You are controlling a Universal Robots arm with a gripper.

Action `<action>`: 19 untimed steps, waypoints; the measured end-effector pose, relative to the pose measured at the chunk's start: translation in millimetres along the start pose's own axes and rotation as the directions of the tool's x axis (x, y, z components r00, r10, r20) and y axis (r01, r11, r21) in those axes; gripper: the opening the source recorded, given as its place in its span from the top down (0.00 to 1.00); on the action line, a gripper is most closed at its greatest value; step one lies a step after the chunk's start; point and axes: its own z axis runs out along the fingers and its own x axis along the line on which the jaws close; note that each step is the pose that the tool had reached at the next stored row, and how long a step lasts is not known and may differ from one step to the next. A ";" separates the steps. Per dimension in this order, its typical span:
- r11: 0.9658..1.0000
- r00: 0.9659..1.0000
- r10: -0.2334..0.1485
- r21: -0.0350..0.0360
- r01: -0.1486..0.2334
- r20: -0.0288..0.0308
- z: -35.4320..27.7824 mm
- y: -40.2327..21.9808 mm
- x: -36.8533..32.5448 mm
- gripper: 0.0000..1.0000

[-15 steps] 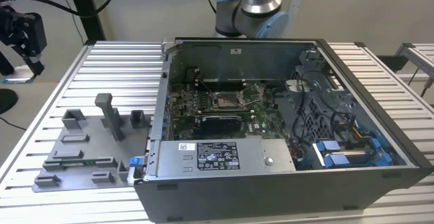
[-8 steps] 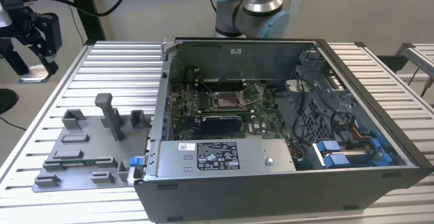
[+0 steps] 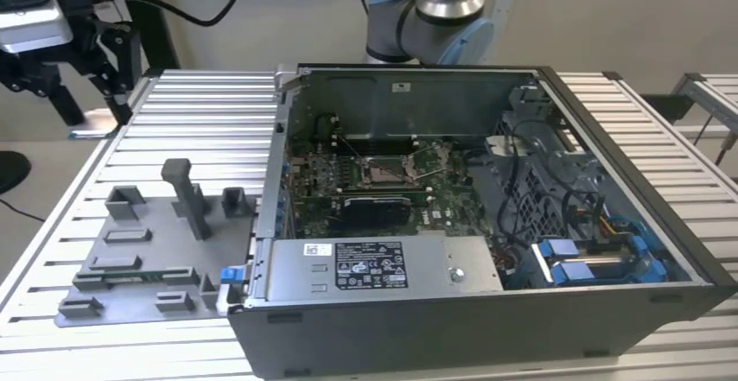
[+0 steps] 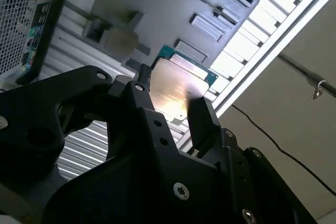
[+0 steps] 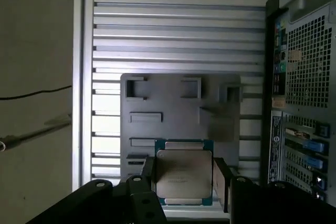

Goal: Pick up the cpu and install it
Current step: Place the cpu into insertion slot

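In both wrist views the cpu, a small square chip with a pale metal top and a green edge, sits between my black fingers. My gripper is shut on the cpu and holds it in the air above the grey fixture tray. In the exterior view the open computer case lies on the table. The dark metal-framed socket of its green board is uncovered.
The grey fixture tray with upright posts lies on the slatted table, to the exterior view's left of the case. A silver labelled box fills the case's near side. The arm's base stands behind the case. Cables hang at the upper left.
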 end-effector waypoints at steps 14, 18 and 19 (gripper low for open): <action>1.000 1.000 0.000 0.000 0.000 0.000 1.0 11.5 -47.2 1.00; 1.000 1.000 0.000 0.000 0.000 0.000 1.2 15.5 -60.0 1.00; 1.000 1.000 0.000 0.000 0.000 0.000 1.3 16.6 -63.3 1.00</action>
